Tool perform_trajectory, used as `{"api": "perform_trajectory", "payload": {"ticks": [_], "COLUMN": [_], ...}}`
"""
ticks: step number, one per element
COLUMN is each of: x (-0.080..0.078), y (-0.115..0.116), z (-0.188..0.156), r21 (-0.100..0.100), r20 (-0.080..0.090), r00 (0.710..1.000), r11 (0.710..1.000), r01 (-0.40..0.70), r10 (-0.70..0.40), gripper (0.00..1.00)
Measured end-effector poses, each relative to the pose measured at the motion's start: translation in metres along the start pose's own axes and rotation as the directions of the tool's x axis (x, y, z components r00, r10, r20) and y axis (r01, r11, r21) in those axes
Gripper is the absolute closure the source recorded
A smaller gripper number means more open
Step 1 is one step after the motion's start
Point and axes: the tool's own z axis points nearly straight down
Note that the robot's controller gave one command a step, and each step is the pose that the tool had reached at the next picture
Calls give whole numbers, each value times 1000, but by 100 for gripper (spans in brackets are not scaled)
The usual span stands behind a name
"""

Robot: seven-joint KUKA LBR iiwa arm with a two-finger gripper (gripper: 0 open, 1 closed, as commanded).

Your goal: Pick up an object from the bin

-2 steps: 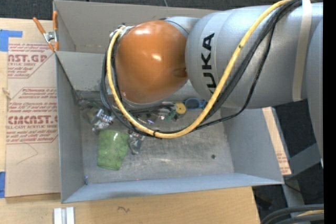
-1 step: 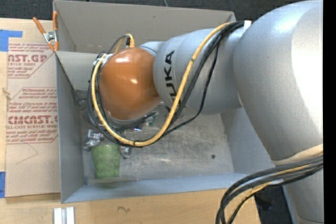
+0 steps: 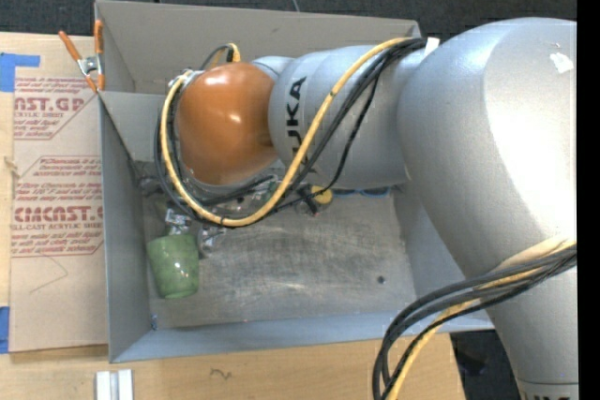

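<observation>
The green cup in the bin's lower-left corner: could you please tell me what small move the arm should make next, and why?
Probably a short shift toward the view's lower left, to centre the gripper over the pale green cup. The cup lies on the bin floor just off the gripper's lower edge, not beneath the orange wrist cover.

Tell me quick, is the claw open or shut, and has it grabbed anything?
Claw: cannot tell if it is open, shut or holding anything. It sits under the orange cover, next to a pale green cup-like thing at the left of the bin.
</observation>
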Motion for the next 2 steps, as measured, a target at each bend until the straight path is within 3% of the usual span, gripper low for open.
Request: {"api": "perform_trajectory", "payload": {"ticks": [1,2], "x": [7,15], "y": [-22,-6], "z": [-122,-93], "r21": [11,-1], "r20": [8,3], "r00": [999,929], "r11": [999,929], "r01": [38,-371], "r10": [-38,371], "gripper": [100,100]}}
